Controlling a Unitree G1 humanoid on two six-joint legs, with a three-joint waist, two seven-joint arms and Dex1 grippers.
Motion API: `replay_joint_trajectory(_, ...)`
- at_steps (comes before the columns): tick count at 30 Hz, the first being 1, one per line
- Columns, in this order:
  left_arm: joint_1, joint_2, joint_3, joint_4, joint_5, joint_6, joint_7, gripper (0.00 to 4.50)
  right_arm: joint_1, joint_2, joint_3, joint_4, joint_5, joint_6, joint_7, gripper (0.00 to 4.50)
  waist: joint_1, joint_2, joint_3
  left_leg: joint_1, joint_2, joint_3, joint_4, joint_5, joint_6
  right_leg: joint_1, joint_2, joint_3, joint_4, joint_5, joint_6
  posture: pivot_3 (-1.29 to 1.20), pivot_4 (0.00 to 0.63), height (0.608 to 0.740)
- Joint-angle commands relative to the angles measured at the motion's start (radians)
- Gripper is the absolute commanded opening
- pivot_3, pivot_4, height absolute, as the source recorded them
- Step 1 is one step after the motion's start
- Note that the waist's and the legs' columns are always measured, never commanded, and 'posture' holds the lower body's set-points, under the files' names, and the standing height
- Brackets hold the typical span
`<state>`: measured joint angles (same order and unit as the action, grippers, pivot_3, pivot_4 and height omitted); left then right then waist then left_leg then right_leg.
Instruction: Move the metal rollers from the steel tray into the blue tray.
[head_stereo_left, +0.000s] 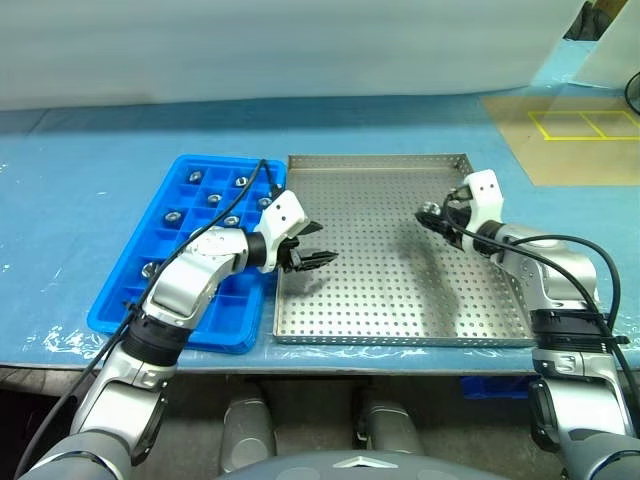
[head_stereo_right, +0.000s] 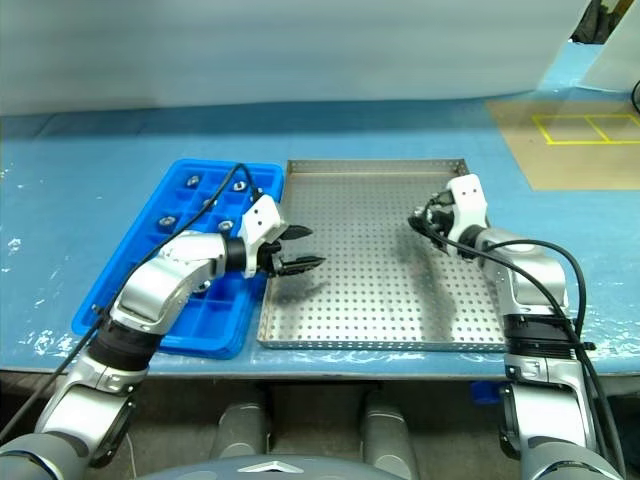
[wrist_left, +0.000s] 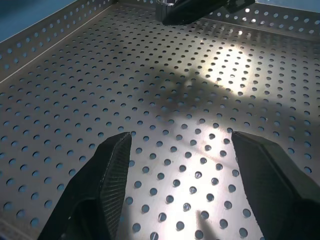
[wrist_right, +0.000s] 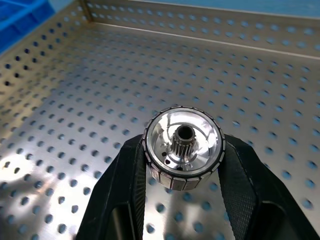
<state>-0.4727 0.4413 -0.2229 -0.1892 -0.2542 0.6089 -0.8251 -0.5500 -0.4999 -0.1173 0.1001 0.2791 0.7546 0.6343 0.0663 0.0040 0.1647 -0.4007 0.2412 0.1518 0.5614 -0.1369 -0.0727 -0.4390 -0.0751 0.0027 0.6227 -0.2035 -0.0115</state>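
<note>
Right gripper (wrist_right: 182, 165): clamped on a metal roller (wrist_right: 183, 146), lifted above the steel tray (head_stereo_left: 400, 300).
Left gripper (head_stereo_left: 318, 258): fingers spread, empty, over that tray's left edge.
Blue tray (head_stereo_left: 130, 300): left of the steel tray, several rollers (head_stereo_left: 172, 216) sitting in its compartments.

Silver, blue and black on my screens.
I see a shiny silver roller (wrist_right: 183, 147) between my right pincer's (wrist_right: 184, 165) black fingers, above the silvery hole-dotted steel tray (head_stereo_left: 400, 290); bright blue tray (head_stereo_left: 160, 250) beyond my left pincer (head_stereo_left: 310, 255).
</note>
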Motion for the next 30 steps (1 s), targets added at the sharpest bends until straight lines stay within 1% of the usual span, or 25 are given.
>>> replay_joint_trajectory(1, 0.070, 0.040, 0.069, -0.144, -0.039, 0.046, 0.031, 3.37, -0.066, 0.034, 0.062, -0.032, 0.042, -0.075, 0.093, 1.62, 0.003, 0.000, 0.000, 0.000, 0.000, 0.000, 0.000, 0.000, 0.000, 0.000, 0.000, -0.001, 0.000, 0.000, 0.000, 0.07, 0.150, 0.740)
replay_joint_trajectory(5, 0.148, 0.066, 0.120, -0.245, -0.069, 0.082, 0.069, 3.37, -0.117, 0.071, 0.115, 0.000, 0.055, -0.108, 0.165, 1.62, 0.022, 0.000, 0.000, -0.003, 0.001, 0.000, 0.000, -0.001, 0.002, -0.001, 0.000, -0.001, 0.000, 0.000, 0.000, 0.14, 0.150, 0.740)
replay_joint_trajectory(10, 0.227, 0.091, 0.156, -0.346, -0.094, 0.116, 0.109, 3.37, -0.171, 0.105, 0.150, 0.036, 0.065, -0.127, 0.223, 1.62, 0.049, 0.000, 0.000, -0.003, 0.000, -0.001, 0.000, -0.002, 0.003, -0.001, -0.002, -0.002, -0.001, 0.000, 0.000, 0.21, 0.150, 0.740)
replay_joint_trajectory(15, 0.325, 0.112, 0.217, -0.456, -0.134, 0.150, 0.152, 3.37, -0.217, 0.137, 0.193, 0.051, 0.092, -0.109, 0.314, 1.62, 0.066, 0.000, 0.001, -0.003, 0.001, -0.002, -0.001, -0.002, 0.003, -0.001, -0.002, -0.001, -0.001, 0.000, 0.000, 0.32, 0.150, 0.740)
replay_joint_trajectory(19, 0.421, 0.114, 0.258, -0.554, -0.167, 0.178, 0.194, 3.37, -0.249, 0.156, 0.231, 0.061, 0.107, -0.100, 0.380, 1.62, 0.075, 0.000, 0.001, -0.004, 0.001, -0.002, -0.002, -0.002, 0.003, -0.002, -0.002, -0.002, -0.002, 0.000, 0.000, 0.38, 0.150, 0.740)
replay_joint_trajectory(27, 0.597, 0.108, 0.330, -0.706, -0.206, 0.212, 0.282, 3.37, -0.288, 0.194, 0.314, 0.049, 0.100, -0.100, 0.458, 1.62, 0.127, 0.000, 0.001, -0.005, 0.001, -0.003, -0.003, -0.002, 0.003, -0.002, -0.002, -0.001, -0.003, -0.001, 0.000, 0.48, 0.150, 0.740)
replay_joint_trajectory(28, 0.621, 0.108, 0.335, -0.721, -0.207, 0.211, 0.291, 3.37, -0.288, 0.198, 0.327, 0.046, 0.095, -0.101, 0.463, 1.62, 0.136, 0.000, 0.001, -0.005, 0.001, -0.003, -0.003, -0.002, 0.003, -0.002, -0.002, -0.001, -0.004, -0.001, 0.001, 0.50, 0.150, 0.740)
replay_joint_trajectory(30, 0.661, 0.110, 0.342, -0.744, -0.209, 0.207, 0.306, 3.37, -0.286, 0.203, 0.350, 0.041, 0.086, -0.102, 0.468, 1.62, 0.149, 0.000, 0.001, -0.005, 0.001, -0.003, -0.005, -0.002, 0.003, -0.002, -0.002, -0.001, -0.004, -0.005, 0.007, 0.51, 0.150, 0.740)
